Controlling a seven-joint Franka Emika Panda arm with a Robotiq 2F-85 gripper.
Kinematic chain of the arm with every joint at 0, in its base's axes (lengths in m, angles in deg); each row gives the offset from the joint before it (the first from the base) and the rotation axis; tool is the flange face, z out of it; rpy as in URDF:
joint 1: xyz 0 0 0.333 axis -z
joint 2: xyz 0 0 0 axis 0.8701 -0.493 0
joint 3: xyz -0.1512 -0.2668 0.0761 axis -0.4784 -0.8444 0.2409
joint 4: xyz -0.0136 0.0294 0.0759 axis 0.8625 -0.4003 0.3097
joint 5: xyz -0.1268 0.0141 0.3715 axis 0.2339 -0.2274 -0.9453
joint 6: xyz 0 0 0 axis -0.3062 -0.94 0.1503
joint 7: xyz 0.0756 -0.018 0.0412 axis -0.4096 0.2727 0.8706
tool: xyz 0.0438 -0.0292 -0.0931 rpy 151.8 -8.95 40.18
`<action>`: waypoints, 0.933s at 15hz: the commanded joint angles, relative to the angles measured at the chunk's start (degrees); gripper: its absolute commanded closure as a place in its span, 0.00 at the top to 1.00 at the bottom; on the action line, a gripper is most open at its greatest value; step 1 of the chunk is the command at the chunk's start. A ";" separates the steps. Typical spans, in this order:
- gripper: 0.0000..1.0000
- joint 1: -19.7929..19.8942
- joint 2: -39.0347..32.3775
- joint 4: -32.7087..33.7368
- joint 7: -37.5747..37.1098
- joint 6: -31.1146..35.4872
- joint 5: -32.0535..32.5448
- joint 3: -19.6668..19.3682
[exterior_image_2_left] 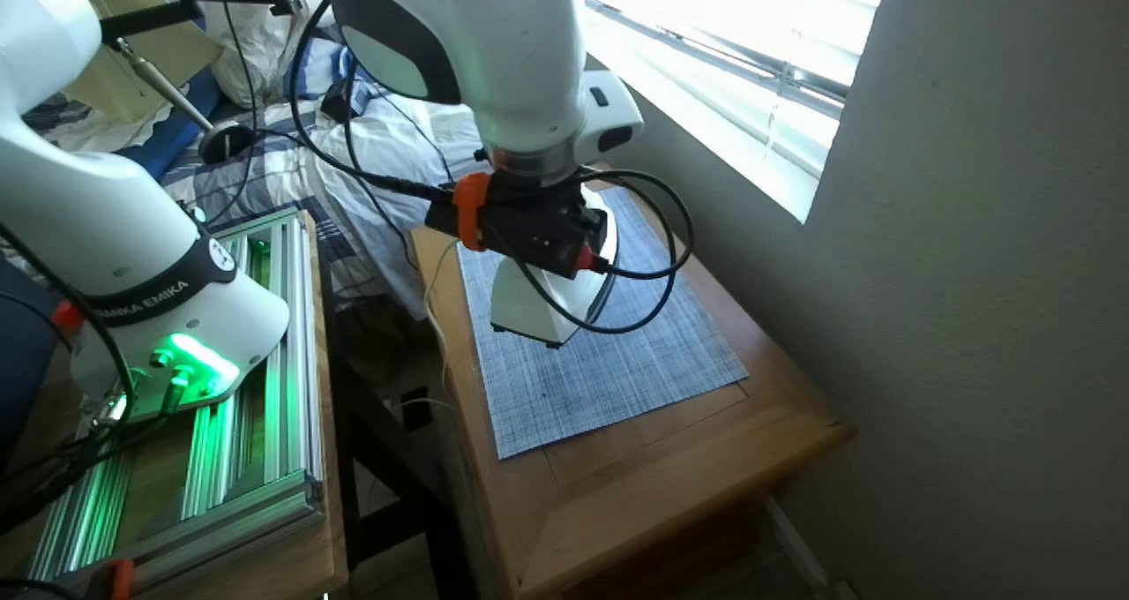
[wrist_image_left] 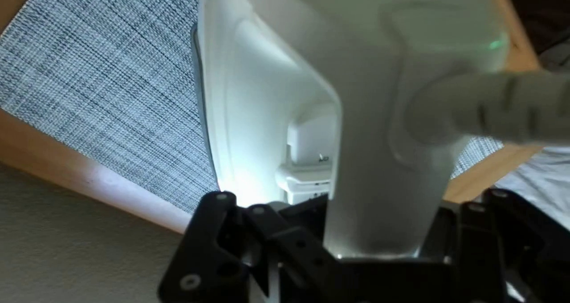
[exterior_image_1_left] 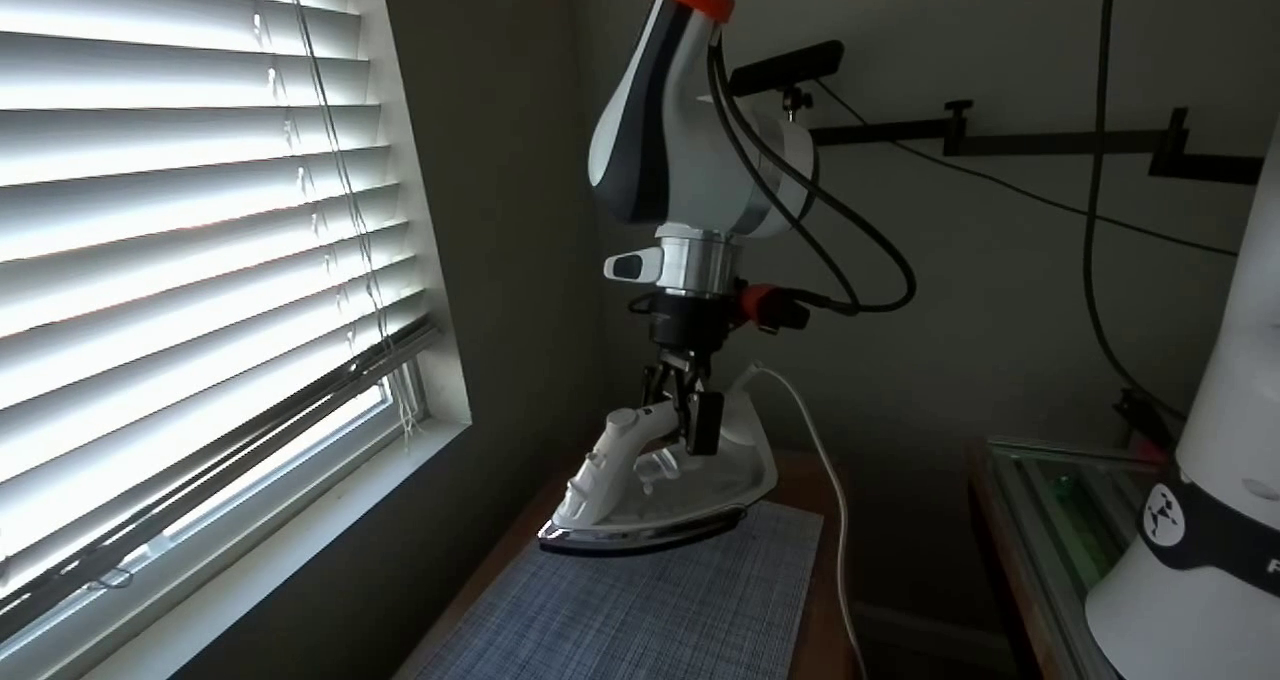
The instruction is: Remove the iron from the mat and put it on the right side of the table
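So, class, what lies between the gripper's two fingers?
The iron's handle: the wrist view shows it there, and an exterior view shows one finger in front of it.

Strong light from the window blinds (exterior_image_1_left: 190, 190) glares white in both exterior views against dim walls (exterior_image_1_left: 930, 350), a green lamp (exterior_image_2_left: 205, 358) glows on the robot base (exterior_image_2_left: 194, 313), and the wrist view shows a bright hotspot on the iron (wrist_image_left: 369, 129), whose nearest surfaces seem out of focus.
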 commanded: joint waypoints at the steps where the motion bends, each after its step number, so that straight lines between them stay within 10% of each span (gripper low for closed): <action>1: 0.00 -3.13 -1.20 0.85 -0.79 -0.41 -0.98 -5.01; 14: 0.00 5.16 -11.43 15.53 -1.18 -7.30 -13.11 -14.25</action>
